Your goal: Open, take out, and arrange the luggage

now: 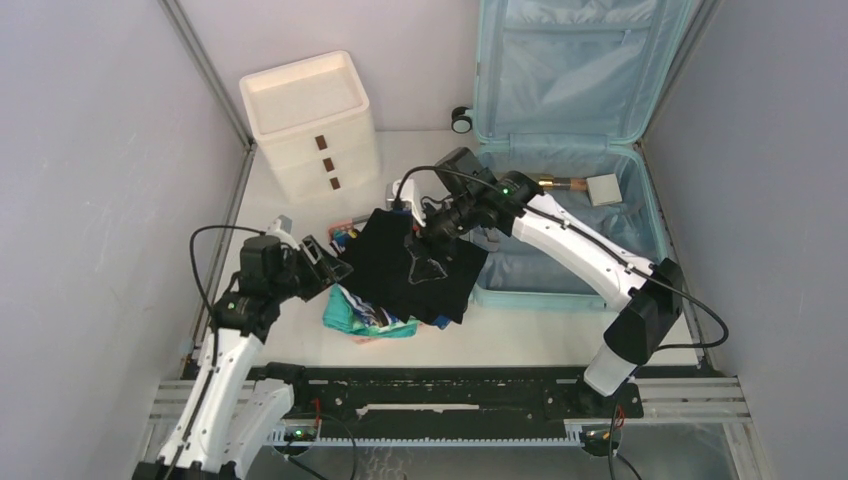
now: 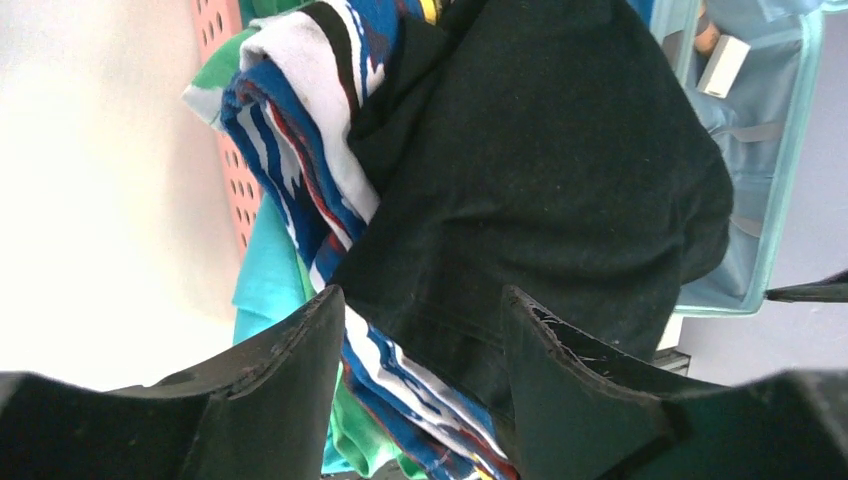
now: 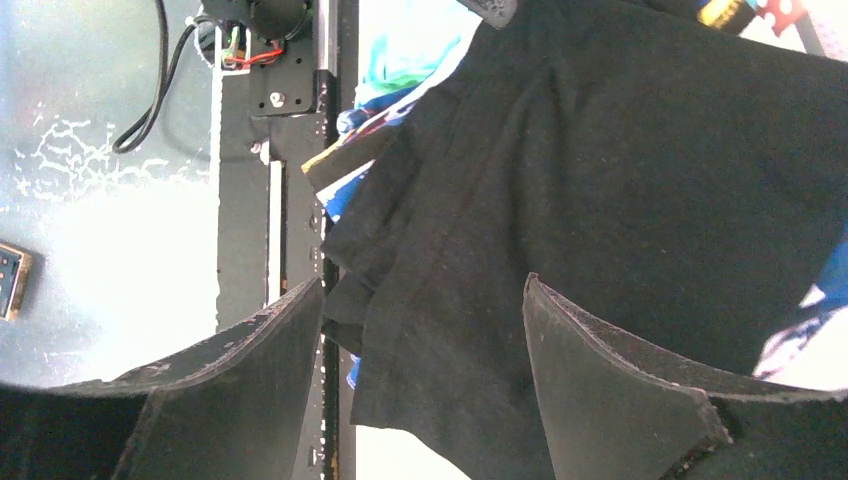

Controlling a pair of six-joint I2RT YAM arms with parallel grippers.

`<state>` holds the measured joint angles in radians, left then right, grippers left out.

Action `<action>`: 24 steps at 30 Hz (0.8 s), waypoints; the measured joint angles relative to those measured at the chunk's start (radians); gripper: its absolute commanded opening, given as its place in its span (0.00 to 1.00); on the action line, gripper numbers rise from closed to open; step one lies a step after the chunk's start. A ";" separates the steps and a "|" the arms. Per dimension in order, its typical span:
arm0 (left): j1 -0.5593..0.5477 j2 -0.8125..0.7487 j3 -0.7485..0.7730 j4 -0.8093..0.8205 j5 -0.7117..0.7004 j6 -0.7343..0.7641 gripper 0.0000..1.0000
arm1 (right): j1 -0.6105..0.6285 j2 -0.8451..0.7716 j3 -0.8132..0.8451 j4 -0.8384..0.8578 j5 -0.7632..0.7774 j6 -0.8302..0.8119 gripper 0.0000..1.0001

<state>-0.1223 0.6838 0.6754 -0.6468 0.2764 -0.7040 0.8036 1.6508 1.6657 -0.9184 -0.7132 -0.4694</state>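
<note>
The luggage (image 1: 580, 70), a pale blue hard-shell suitcase, lies open at the back right with its lid upright; its corner also shows in the left wrist view (image 2: 790, 150). A black garment (image 1: 415, 265) is draped over a pile of colourful clothes (image 1: 365, 315) just left of the suitcase. My left gripper (image 1: 335, 268) stands open at the pile's left edge, its jaws (image 2: 420, 310) either side of the striped clothes and the black hem. My right gripper (image 1: 425, 235) hovers open over the black garment (image 3: 600, 180), with the cloth below its jaws (image 3: 422, 300).
A white three-drawer box (image 1: 310, 125) stands at the back left. A pink perforated basket (image 2: 235, 190) sits under the clothes. Inside the suitcase lie a small grey box (image 1: 604, 188) and a brown-handled item (image 1: 560, 184). Walls close in on both sides.
</note>
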 measured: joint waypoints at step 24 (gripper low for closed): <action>-0.073 0.301 0.270 -0.072 -0.053 0.401 0.70 | -0.101 -0.050 -0.148 0.120 -0.055 0.140 0.79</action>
<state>-0.1951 0.9848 0.9451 -0.7193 0.2237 -0.3027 0.7021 1.6005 1.5177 -0.7986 -0.7681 -0.3298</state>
